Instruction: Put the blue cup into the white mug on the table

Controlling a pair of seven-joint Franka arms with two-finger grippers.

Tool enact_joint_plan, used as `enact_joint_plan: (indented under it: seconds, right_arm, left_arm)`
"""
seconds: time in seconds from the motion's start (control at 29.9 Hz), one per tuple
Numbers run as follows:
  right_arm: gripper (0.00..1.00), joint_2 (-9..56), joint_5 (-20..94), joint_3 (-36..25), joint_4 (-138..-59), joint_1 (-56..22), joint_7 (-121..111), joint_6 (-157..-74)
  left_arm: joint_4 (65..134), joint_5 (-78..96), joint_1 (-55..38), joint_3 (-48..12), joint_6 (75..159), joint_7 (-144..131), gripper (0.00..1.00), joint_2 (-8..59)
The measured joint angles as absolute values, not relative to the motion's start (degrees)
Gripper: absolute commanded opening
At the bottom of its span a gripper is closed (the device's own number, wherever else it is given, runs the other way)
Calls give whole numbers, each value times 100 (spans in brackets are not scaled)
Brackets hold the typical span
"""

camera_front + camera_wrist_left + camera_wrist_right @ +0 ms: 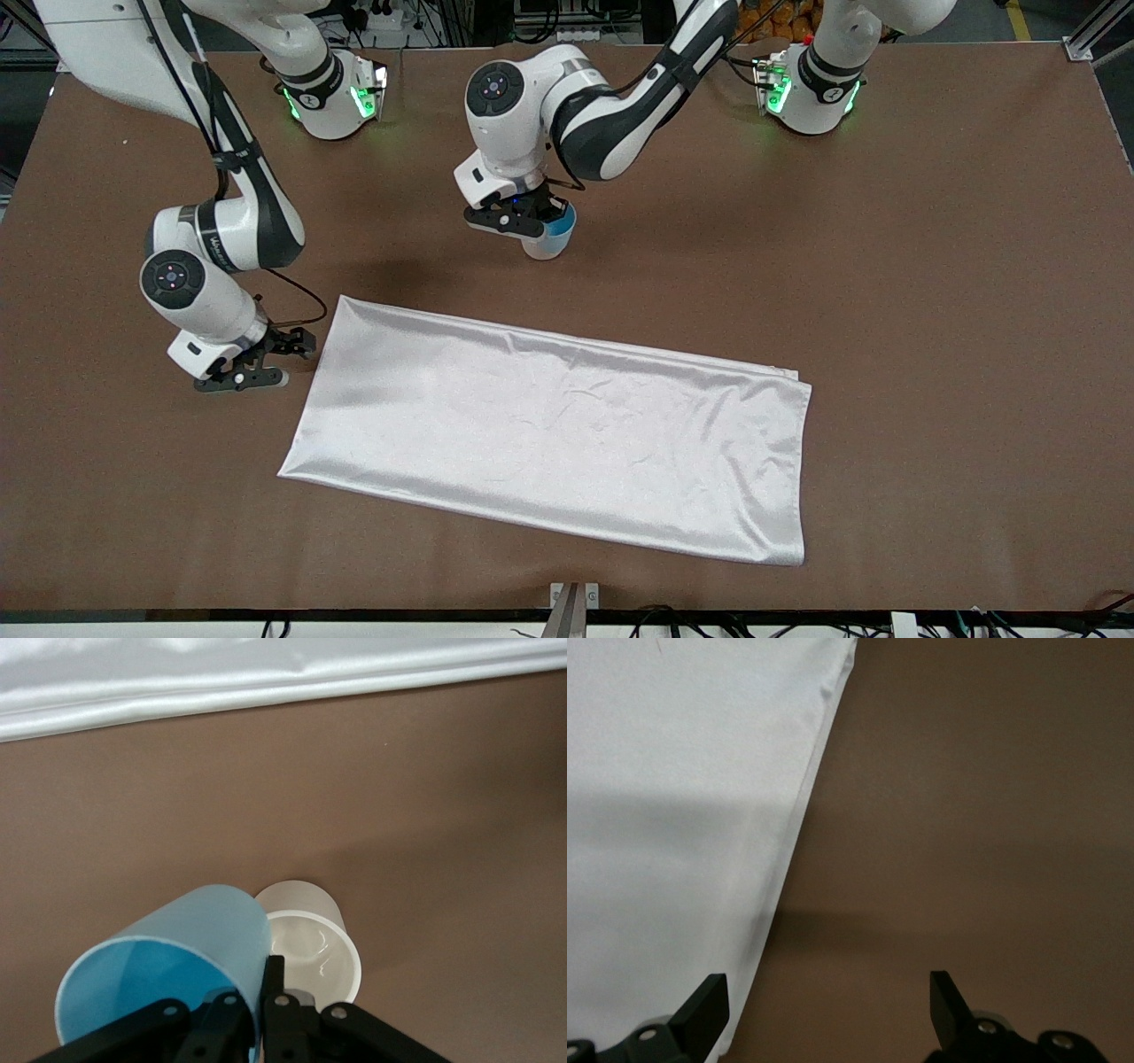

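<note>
- Plainly, the left claw (261, 1014) is clamped on the rim of the cup (168, 966), one finger inside the wall and one outside, and holds it tilted in the air just over the mug (310, 943).
- The cup looks light, thin-walled and smooth, so it would probably flex under a hard squeeze and could slip; a rim pinch like this one suits it, since it leaves the base free to enter the mug.
- The cup is bright blue, translucent and handleless, its open mouth turned toward the left wrist camera.
- The mug is white with a glossy cream inside; it stands upright on the worktop (930, 266), farther from the front camera than the cloth (549, 434). It is likely stiff and breakable, so a gentle lowering seems wise.
- The cup is not yet inside; it needs righting and centring over the mouth.
- The right claw (266, 359) is moving, fingers spread wide and empty, above the worktop beside the cloth's edge at the right arm's end.
</note>
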State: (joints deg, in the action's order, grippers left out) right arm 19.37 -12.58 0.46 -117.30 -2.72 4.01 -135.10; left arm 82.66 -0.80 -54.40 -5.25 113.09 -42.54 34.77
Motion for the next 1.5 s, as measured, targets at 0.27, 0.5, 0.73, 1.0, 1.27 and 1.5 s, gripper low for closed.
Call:
enact_joint_plan:
  seconds: [0.27, 0.5, 0.73, 1.0, 1.27, 1.5]
  right_arm:
    - [100, 1291, -725, 46, -11688, -119, 94, -12661]
    - [100, 736, -532, 82, -11139, -117, 53, -11202]
    - [100, 478, -490, 164, -9887, -145, -66, -9428]
    - [100, 413, -219, 151, -8769, -143, -296, -8364]
    - [100, 267, -122, 92, -8573, -99, -395, -8247]
    - [100, 299, -120, 90, -8589, -99, -397, -8330]
  left_arm:
    - [8263, -80, -5560, -525, 11309, -4296, 0, 3603]
    - [8261, -80, -5642, -525, 11309, -4401, 0, 3676]
    - [8249, -80, -5652, -524, 11306, -4428, 0, 3679]
    - [8231, -80, -5653, -524, 11301, -4432, 0, 3679]
    - [8230, -74, -5653, -524, 11301, -4432, 0, 3679]
    - [8227, -7, -5657, -524, 11300, -4454, 0, 3679]
